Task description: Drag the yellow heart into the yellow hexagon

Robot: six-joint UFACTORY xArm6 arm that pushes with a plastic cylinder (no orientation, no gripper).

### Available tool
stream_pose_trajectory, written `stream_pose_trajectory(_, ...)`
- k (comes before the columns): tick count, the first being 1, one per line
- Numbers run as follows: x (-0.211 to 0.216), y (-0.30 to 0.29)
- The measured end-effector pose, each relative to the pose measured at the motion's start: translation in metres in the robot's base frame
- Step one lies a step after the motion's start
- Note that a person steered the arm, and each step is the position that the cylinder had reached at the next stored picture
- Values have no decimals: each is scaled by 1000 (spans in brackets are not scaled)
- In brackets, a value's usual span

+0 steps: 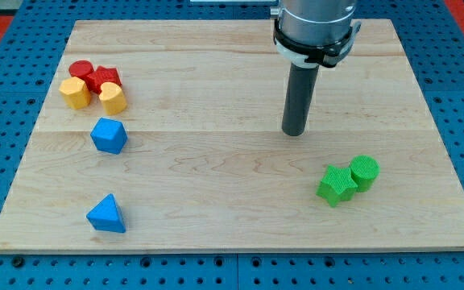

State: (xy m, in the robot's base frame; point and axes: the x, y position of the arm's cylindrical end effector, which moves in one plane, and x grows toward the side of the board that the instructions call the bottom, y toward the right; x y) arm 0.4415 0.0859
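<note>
Camera view: my tip (295,133) rests mid-desk (216,161), far from every block.

The yellow heart (113,97) touches the red star (103,79) beside the yellow hexagon (74,93) at upper left. No end effector exists to clench; the rod grasps nothing.
</note>
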Motion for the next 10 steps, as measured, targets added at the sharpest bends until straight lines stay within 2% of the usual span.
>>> stream_pose_trajectory(3, 0, 22)
stream_pose_trajectory(4, 0, 10)
stream_pose_trajectory(6, -17, -81)
stream_pose_trajectory(7, -28, -109)
stream_pose_trajectory(10, -41, -258)
